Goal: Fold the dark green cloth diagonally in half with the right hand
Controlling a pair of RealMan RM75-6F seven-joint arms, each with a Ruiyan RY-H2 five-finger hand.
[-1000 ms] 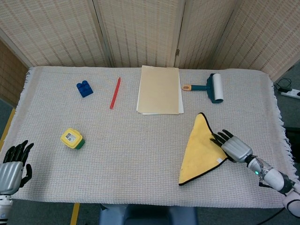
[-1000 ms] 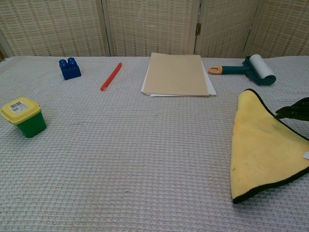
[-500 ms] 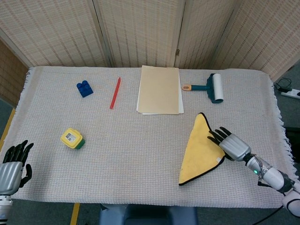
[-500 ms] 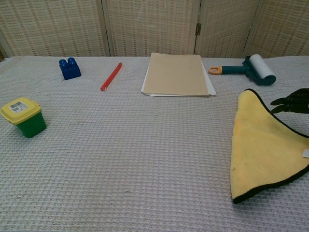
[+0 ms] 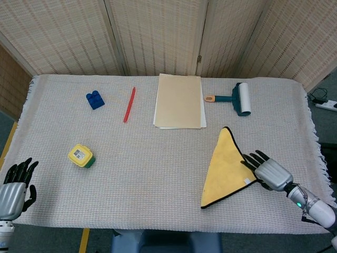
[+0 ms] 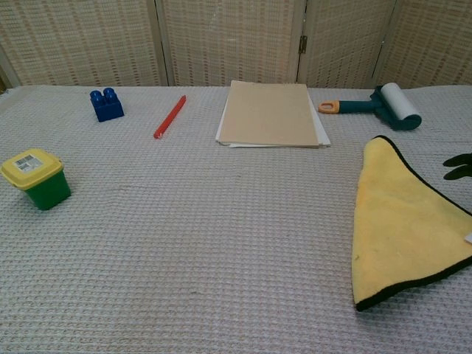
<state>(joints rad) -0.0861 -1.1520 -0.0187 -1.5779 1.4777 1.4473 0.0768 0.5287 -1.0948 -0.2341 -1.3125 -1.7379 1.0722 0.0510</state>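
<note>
Already the cloth [image 5: 224, 168] lies as a flat triangle on the right half of the desk [image 5: 158, 174], its yellow face up and its dark edging running along two sides, one point aimed at the far side and another toward the near edge. Judged from that shape, the diagonal fold looks made. The right hand [image 5: 269, 171] sits just beside the cloth's right corner, fingers [image 5: 256, 157] spread and holding nothing; whether the fingertips brush the hem is hard to settle from the head view, and the chest view catches only dark tips at the frame edge. The left hand [image 5: 15, 184] hangs off the near-left corner of the desk, its fingers apart and empty.

As for handling, the cloth looks thin, soft and light, a limp fabric that will drape and sag rather than hold a line. It should slide little on the woven cover of the desk, which helps it stay put but can drag a layer out of square. If the fold needs tidying, the best hold would be a pinch at a corner or along the bound edge, where the trim gives some body, lifting low and laying it down gently so the layers do not shift.
</note>
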